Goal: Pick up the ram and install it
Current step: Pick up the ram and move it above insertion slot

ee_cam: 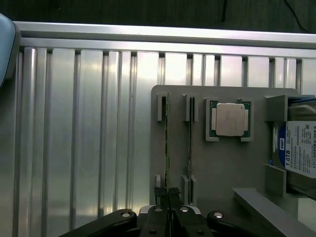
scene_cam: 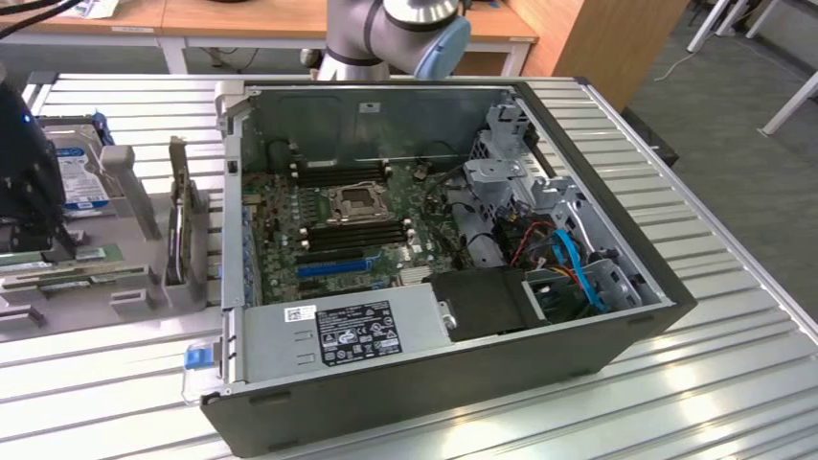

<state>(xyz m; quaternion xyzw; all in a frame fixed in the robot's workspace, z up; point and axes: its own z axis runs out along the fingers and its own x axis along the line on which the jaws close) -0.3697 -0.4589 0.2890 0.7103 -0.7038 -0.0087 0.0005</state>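
The hand is clenched on one end of the long, thin green ram stick, which hangs on edge above the grey plastic holder on the ribbed metal table. The pick-up step is in hand; I judge that it calls for a straight lift away from the slots.

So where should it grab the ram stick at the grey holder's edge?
Probably the long top edge of the ram, pinching its flat faces from straight above. It stood on edge in the grey holder, ends in slots, with a second stick close beside, so the top was the free part.
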